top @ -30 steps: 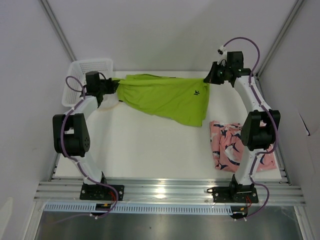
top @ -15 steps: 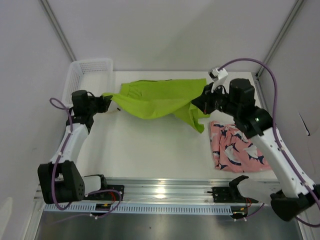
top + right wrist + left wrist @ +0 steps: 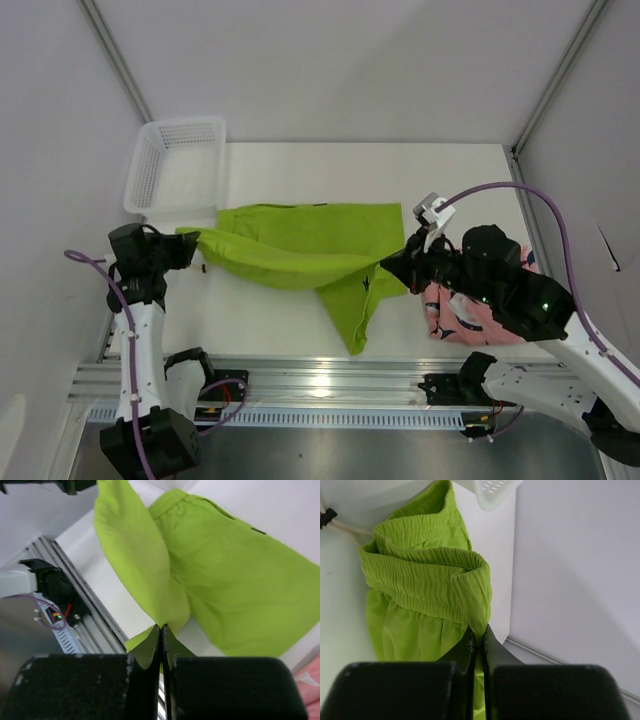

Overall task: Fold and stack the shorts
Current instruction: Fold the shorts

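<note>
Left gripper [image 3: 478,630]: clamped tight on the waistband of the green shorts [image 3: 300,245]. Right gripper [image 3: 161,626]: pinched shut on a fold at the far end. The cloth sags between them, one leg trailing towards you (no clean fold yet). Pink shorts [image 3: 447,318] lie rumpled beneath your right arm. Nothing is stacked. Both arms are drawn back and raised, grippers facing inward. The basket [image 3: 183,123] sits beyond the left gripper.
</note>
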Available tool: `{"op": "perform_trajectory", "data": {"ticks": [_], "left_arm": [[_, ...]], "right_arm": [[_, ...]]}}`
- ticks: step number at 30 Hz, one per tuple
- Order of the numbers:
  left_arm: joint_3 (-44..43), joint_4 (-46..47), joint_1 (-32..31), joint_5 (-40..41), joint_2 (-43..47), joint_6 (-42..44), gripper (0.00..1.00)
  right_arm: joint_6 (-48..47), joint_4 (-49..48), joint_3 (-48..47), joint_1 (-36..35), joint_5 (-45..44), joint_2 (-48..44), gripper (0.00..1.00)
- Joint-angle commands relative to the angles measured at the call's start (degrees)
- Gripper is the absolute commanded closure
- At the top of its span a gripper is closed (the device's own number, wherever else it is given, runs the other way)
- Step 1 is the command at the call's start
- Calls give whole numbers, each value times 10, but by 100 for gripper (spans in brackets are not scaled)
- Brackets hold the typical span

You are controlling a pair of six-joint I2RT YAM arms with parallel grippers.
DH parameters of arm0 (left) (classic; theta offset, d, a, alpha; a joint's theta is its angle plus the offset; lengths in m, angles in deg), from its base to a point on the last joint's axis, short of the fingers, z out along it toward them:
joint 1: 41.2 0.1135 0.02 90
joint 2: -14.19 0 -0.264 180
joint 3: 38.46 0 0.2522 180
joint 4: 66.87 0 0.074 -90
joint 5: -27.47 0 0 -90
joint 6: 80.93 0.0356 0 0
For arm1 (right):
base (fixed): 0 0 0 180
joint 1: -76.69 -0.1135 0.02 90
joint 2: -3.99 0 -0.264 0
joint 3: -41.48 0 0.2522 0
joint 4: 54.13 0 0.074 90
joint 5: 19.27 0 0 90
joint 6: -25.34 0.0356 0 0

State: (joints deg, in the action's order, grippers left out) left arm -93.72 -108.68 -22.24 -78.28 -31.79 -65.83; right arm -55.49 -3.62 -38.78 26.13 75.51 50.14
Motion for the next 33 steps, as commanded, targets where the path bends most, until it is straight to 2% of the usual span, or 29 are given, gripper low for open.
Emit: {"op": "perform_trajectory", "data": {"ticks": [1, 3, 7, 8, 15, 23, 29, 33], "left_arm": [[-27, -24, 21, -31, -23, 32, 100], [-38, -24, 25, -36, -43, 35, 100], [-81, -24, 25, -29, -84, 38, 100], [-84, -22, 25, -26, -95, 34, 100], [-119, 5, 26, -11, -141, 22, 100], [-151, 3, 25, -12, -164, 29, 100], [-123, 13, 25, -20, -155, 15, 100], [-111, 38, 25, -12, -150, -3, 100]], "right_arm": [[-23, 3, -42, 8, -66, 50, 100], [-35, 13, -87, 28, -57, 81, 100], [-45, 40, -146, 118, 44, 148, 100], [-46, 40, -150, 157, 67, 166, 100], [-43, 23, -140, 258, 150, 224, 100], [-30, 13, -136, 272, 165, 215, 100], [-19, 10, -117, 273, 166, 185, 100], [-20, 12, -119, 282, 167, 196, 100]]}}
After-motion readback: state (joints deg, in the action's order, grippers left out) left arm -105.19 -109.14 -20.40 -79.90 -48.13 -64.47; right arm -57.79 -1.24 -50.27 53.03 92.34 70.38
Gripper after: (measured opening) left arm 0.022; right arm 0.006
